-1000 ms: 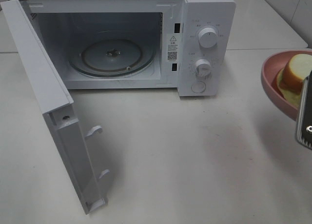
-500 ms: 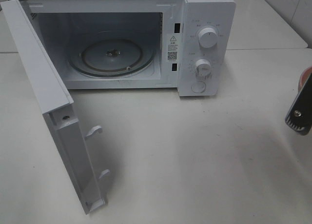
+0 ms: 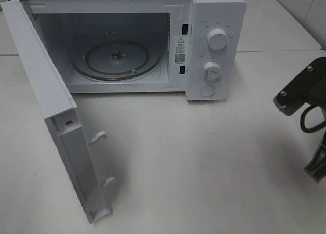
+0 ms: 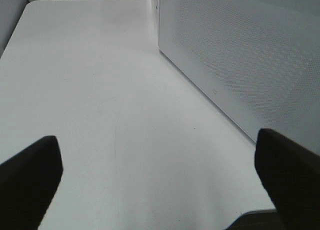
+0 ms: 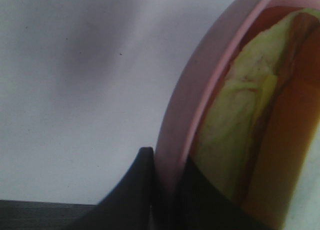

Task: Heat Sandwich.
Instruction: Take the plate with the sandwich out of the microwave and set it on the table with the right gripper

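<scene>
Pink plate (image 5: 175,130) with sandwich (image 5: 240,140), pinched by right hand (image 5: 165,190), was swung out of overhead view; loading pending.

Pink plate (image 5: 175,140) with sandwich (image 5: 240,140) gone from overhead view; right arm (image 3: 305,106) now in frame at right edge

I see a boxy white microwave (image 3: 214,45) with a smooth, faintly glossy plastic front and a clear glass turntable (image 3: 116,59) that glints inside; its side panel (image 4: 240,59) looks like painted sheet metal, finely perforated. The white tabletop (image 3: 204,162) reads smooth and matt. The round pink plate (image 5: 182,104) looks like satin plastic, and the white-bread sandwich (image 5: 235,140) on it seems soft and porous
</scene>
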Action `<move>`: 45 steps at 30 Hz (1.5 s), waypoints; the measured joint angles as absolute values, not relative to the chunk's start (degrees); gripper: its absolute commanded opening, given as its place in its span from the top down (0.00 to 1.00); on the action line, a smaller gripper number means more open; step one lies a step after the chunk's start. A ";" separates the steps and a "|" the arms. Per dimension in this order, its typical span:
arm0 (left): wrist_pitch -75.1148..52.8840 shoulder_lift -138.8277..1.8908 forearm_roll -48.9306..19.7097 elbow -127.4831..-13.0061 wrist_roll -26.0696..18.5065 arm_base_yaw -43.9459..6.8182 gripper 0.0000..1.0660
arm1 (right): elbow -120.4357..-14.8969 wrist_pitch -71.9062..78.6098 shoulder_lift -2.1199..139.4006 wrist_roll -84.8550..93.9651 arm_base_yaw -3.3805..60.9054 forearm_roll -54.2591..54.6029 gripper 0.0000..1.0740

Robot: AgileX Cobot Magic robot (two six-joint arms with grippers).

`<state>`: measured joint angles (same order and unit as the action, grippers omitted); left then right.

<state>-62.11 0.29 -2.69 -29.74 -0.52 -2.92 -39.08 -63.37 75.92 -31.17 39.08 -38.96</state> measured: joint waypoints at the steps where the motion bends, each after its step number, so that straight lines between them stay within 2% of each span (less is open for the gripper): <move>1: -62.11 0.29 -2.69 -29.74 -0.52 -2.92 0.06 | -39.94 -64.17 76.83 -32.83 39.08 -38.96 1.00; 13: -62.11 0.29 -2.69 -29.74 -0.52 -2.92 0.06 | -47.38 -65.72 84.74 -38.10 39.08 -38.85 0.99; 21: -62.11 0.29 -2.69 -29.74 -0.52 -2.92 0.06 | -48.30 -64.97 89.15 -38.16 38.10 -38.90 0.99; 45: -62.11 0.29 -2.69 -29.74 -0.52 -2.92 0.06 | -48.30 -55.29 91.44 -38.27 23.03 -44.23 0.98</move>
